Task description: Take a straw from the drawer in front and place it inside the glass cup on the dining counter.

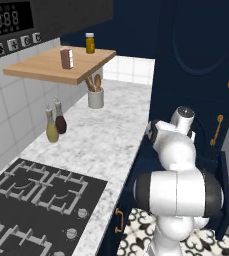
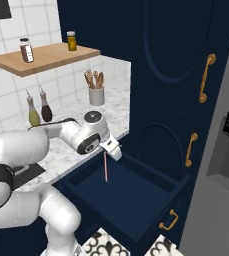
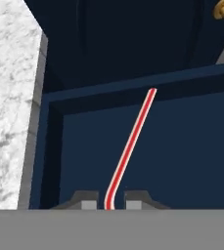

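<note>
Over the open drawer is where the gripper sits right now, with its fingers pinched together on the top end of the straw. From the right base view the straw hangs pretty much straight down from the fingers, pinkish-red and super thin, with its lower end dangling inside the navy drawer box. Can't tell whether the tip touches the drawer floor or floats just above it.

The hand view lines up with that: both dark fingertips are close to the straw, one on each side, and the straw runs away from them toward the drawer's far wall, red with a pale stripe down it. Marbled worktop edge shows off to one side there.

Rest of the scene, left base view: black stove set into the worktop, two oil bottles by the tiled wall, a white utensil crock with wooden tools further back, and a wooden shelf above with a spice jar and a small shaker on it. Tall navy cabinets with brass handles stand just behind the drawer.
</note>
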{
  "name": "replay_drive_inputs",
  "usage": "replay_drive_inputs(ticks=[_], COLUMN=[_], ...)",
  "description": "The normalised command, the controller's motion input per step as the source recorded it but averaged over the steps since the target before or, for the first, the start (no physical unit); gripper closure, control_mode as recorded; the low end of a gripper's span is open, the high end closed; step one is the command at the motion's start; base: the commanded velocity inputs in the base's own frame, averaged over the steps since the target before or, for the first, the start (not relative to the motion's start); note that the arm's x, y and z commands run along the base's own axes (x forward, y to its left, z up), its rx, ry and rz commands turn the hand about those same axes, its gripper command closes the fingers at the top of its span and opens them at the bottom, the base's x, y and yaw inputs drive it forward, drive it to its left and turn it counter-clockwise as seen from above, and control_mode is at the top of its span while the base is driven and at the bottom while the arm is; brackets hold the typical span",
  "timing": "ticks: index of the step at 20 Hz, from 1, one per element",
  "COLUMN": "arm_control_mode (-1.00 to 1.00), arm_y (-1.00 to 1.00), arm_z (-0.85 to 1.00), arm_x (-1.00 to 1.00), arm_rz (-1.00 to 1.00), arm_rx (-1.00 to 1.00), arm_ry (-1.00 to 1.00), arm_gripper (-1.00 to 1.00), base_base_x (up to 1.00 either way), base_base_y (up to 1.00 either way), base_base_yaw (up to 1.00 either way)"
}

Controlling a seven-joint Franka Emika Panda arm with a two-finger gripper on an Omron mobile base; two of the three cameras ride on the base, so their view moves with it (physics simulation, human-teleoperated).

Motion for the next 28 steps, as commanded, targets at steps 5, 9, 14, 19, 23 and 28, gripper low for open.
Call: replay_drive_inputs(ticks=[5, 9, 14, 19, 23, 28], arm_control_mode=[-1.00, -1.00, -1.00, -1.00, -1.00, 1.00], arm_y=[-0.04, 0.07, 0.28, 0.25, 0.07, 0.00], arm_z=[0.96, 0.34, 0.02, 0.00, 0.00, 0.00], arm_x=[-0.42, -0.87, -1.00, -0.52, -0.27, 0.00], arm_rz=[0.00, 0.00, 0.00, 0.00, 0.00, 0.00], arm_rx=[0.18, 0.00, -0.03, -0.10, -0.07, 0.00], arm_ry=[0.21, 0.01, -0.05, -0.05, 0.00, 0.00], arm_gripper=[1.00, 1.00, 1.00, 1.00, 1.00, 1.00], base_base_x=[0.00, 0.00, 0.00, 0.00, 0.00, -1.00], base_base_y=[0.00, 0.00, 0.00, 0.00, 0.00, 0.18], base_base_yaw=[0.00, 0.00, 0.00, 0.00, 0.00, -0.08])
